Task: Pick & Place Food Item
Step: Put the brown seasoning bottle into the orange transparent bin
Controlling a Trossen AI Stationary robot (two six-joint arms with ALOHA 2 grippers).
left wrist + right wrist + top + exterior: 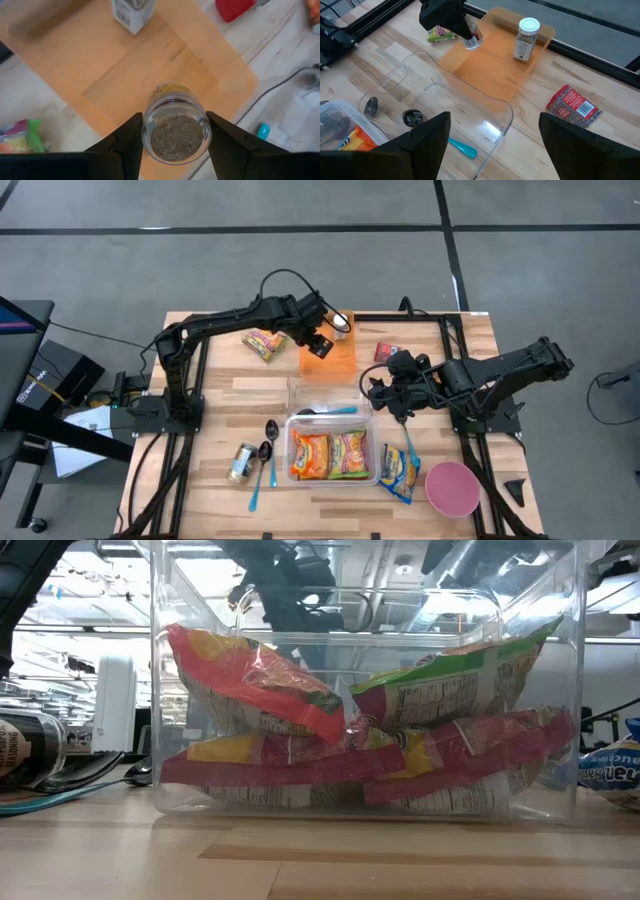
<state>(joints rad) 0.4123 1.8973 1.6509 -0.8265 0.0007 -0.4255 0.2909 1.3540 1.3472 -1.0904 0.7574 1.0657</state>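
While clamped in the left tool (172,142), a round glass jar (173,131), perhaps ground spice inside; right tool (492,137) spread wide.

I see a light wooden table (220,395) of jointed planks on a grey floor (300,250) crossed by dark lines. At the left edge I see a dark stand (25,370) with papers (80,440) beside it. From table height I see a bright room with ceiling lights (110,590).
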